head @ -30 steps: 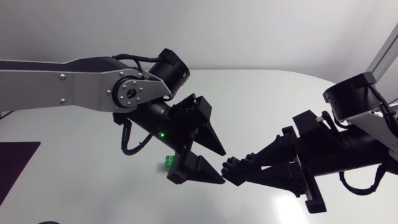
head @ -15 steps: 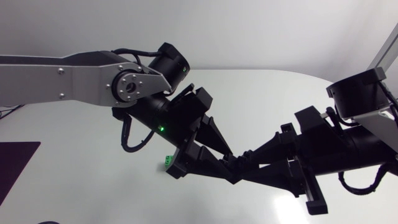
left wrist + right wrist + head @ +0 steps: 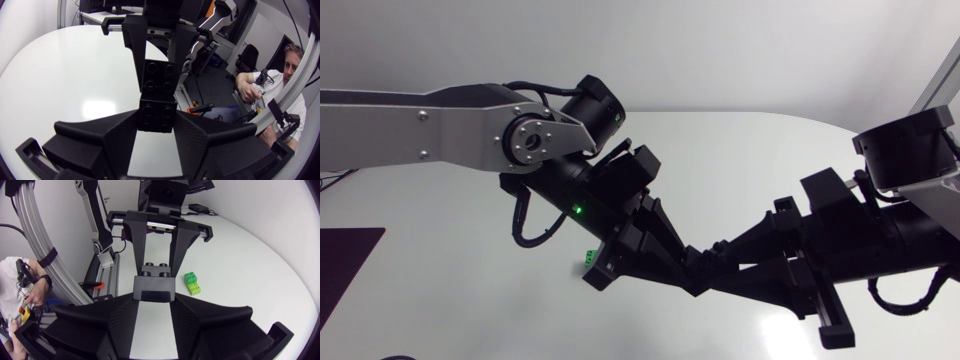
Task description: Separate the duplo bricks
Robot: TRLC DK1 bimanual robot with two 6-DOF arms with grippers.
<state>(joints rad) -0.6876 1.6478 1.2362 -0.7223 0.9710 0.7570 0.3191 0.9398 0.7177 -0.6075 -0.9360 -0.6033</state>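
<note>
Two stacked black duplo bricks [image 3: 158,95] hang in the air between my two grippers, above the table's middle. My left gripper [image 3: 156,119] is shut on the near brick [image 3: 157,114] in its wrist view. My right gripper [image 3: 154,299] is shut on the other black brick [image 3: 154,288]. In the head view the two grippers meet tip to tip, left gripper [image 3: 682,268], right gripper [image 3: 708,264], and the black bricks are hard to make out there. A green pair of duplo bricks [image 3: 191,283] lies on the table under the left gripper, partly hidden [image 3: 590,258].
The white table [image 3: 770,160] spreads wide behind both arms. A dark purple mat [image 3: 345,262] lies at its left edge.
My left gripper moved right to the bricks held by the right gripper, and its fingers closed on the free brick. The right arm barely shifted.
</note>
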